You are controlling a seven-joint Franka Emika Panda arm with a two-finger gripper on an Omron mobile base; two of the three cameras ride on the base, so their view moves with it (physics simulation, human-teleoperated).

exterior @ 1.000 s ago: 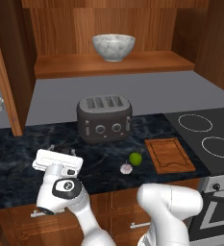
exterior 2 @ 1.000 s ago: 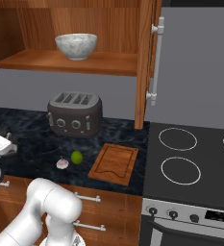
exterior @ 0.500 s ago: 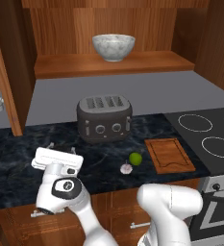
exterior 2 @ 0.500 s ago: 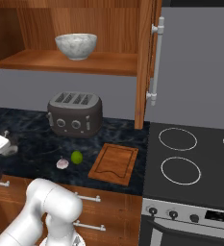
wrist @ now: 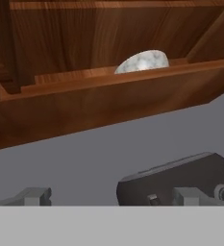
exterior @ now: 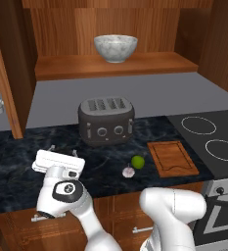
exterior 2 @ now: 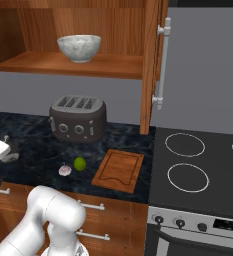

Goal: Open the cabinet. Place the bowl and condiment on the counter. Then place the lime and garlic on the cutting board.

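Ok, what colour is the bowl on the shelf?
Whitish-grey marbled bowl; clearest in the left base view.

- No words, brands or numbers can be read anywhere.
- The toaster has plain dials, with no markings I can make out.

Cabinet: reddish-brown wood, visible grain, satin; door handle silver metal bar. Bowl: whitish-grey marbled stone look, smooth, slight gloss. Bench: blue-black marbled stone, pale veins, polished. Toaster: dark grey, matt, metal-look. Cutting board: reddish-brown wood, grooved edge. Stovetop: flat black, smooth. Lime: bright green skin. Garlic: pale, pinkish.
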